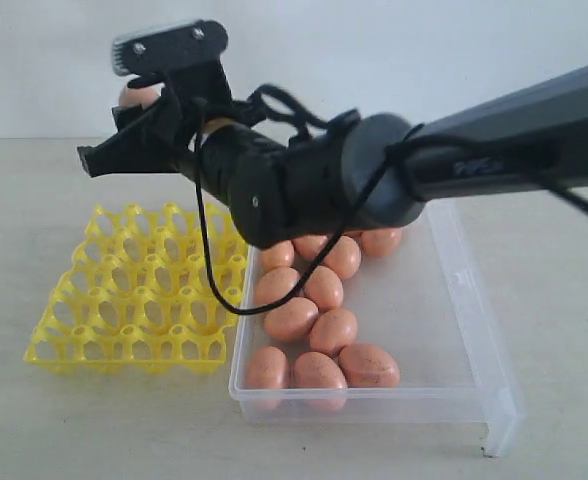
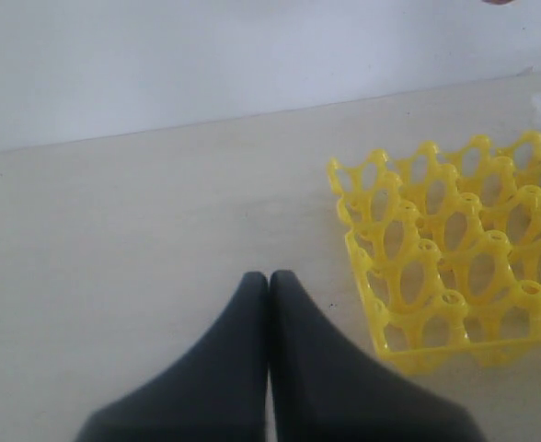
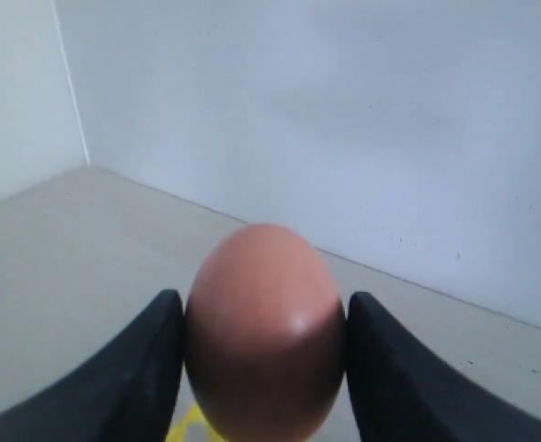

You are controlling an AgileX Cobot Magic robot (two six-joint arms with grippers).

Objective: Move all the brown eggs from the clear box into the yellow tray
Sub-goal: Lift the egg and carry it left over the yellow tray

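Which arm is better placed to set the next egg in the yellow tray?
Right. The right gripper holds a brown egg raised near the yellow tray; the left gripper sits shut and empty beside it.

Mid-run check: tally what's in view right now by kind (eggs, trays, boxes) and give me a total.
Clear box: 1
Yellow tray: 1, no egg seen in it
Brown eggs: 12 in view, 11 in the box and 1 in the right gripper; the arm may hide more
Total: 14 things in view
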